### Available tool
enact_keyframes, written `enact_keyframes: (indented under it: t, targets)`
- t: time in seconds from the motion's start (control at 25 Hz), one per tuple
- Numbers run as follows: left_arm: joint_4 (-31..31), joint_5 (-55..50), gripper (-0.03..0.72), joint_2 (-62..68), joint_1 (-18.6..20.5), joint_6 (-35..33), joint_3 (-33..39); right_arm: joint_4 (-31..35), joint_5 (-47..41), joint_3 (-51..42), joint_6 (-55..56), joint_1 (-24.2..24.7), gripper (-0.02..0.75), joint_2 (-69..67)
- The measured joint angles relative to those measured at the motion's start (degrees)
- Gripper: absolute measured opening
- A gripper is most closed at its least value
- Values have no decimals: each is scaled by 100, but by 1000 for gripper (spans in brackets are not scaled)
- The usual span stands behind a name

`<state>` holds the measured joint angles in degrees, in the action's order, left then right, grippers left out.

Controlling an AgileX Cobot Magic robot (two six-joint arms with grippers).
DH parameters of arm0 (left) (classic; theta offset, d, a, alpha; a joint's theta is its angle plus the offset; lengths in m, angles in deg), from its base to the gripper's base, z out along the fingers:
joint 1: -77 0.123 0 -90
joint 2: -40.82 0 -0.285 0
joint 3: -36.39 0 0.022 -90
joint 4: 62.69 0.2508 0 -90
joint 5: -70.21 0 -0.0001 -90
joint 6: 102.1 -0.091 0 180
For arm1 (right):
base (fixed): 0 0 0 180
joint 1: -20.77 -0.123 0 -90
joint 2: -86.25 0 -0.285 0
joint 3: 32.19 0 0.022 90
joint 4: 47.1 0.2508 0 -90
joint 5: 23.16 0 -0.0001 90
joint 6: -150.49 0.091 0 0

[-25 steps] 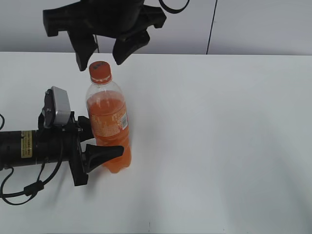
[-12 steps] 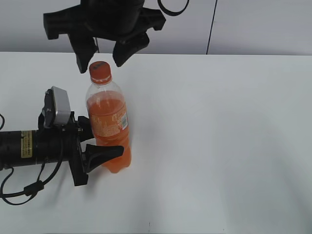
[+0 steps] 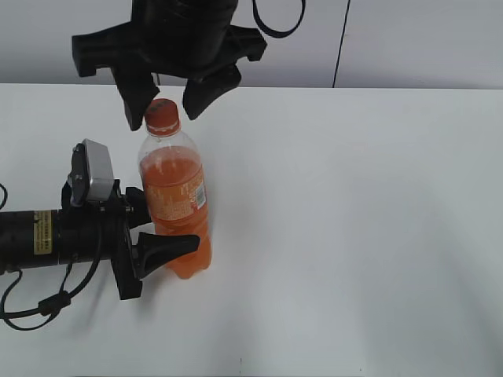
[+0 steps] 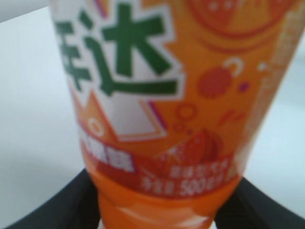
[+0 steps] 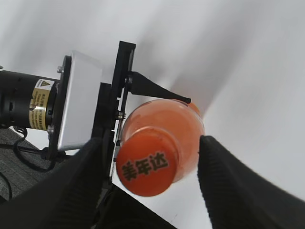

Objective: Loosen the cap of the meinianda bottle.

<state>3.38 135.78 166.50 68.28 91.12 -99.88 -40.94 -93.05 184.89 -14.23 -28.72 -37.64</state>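
Meinianda bottle [image 3: 174, 196] stands upright on the white table [image 3: 354, 236], left of the middle in the exterior view, filled nearly up to the shoulder with orange drink and wrapped in an orange printed label. Its orange cap [image 3: 162, 115] sits on the neck at the top, with dark lettering across its face in the right wrist view. The left gripper [image 3: 165, 228] lies low and level along the table, reaching in from the left, and its 2 black fingers [image 3: 167, 247] stand part-way apart, 1 on each side of the bottle's lower body; the near finger presses against the ribbed part just below the label, while the far one is mostly hidden behind the bottle, so the grip looks firm but the far contact cannot be confirmed. In the left wrist view the label fills the picture, blurred, with green characters on a white patch, and the 2 dark fingers show at the bottom corners beside the bottle's base. The right gripper [image 3: 167, 100] hangs from above with its jaws spread wide, 1 finger on each side of the cap at about cap height. In the right wrist view both fingers [image 5: 86, 176] flank the cap with a visible gap on each side, so they do not touch it and hold nothing. A grey camera block [image 3: 94, 179] sits on the left arm's wrist
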Motion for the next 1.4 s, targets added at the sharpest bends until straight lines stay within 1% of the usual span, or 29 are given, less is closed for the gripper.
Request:
enact_keyframes:
  t: [0.08,0.16,0.28,0.36,0.48,0.6,0.72,0.84,1.08,1.16,1.28,1.4]
  targets:
    - [0,-1,400,0,0,0,0,-5,0,0,-8,0,467,0]
    - [0,4,400,0,0,0,0,-18,0,0,-13,0,446,0]
    - [0,4,400,0,0,0,0,-18,0,0,-13,0,356,0]
    - [0,4,400,0,0,0,0,-18,8,0,-13,0,279,0]
    - [0,4,400,0,0,0,-5,-11,8,0,-109,0,279,0]
    - [0,-2,400,0,0,0,-5,45,8,0,-510,0,279,0]
    - [13,-2,400,0,0,0,-5,81,8,0,-1387,0,279,0]
    - [30,4,400,0,0,-16,-5,99,2,0,-2668,0,279,0]
    - [36,4,400,0,0,-17,-5,49,2,5,-6076,0,271,7]
    - [32,4,400,0,0,-11,-5,12,9,5,-6963,0,271,13]
    - [32,4,400,0,0,-1,-5,5,14,5,-7716,0,271,13]
    - [32,4,400,0,0,-1,-5,32,14,5,-7908,-2,271,13]
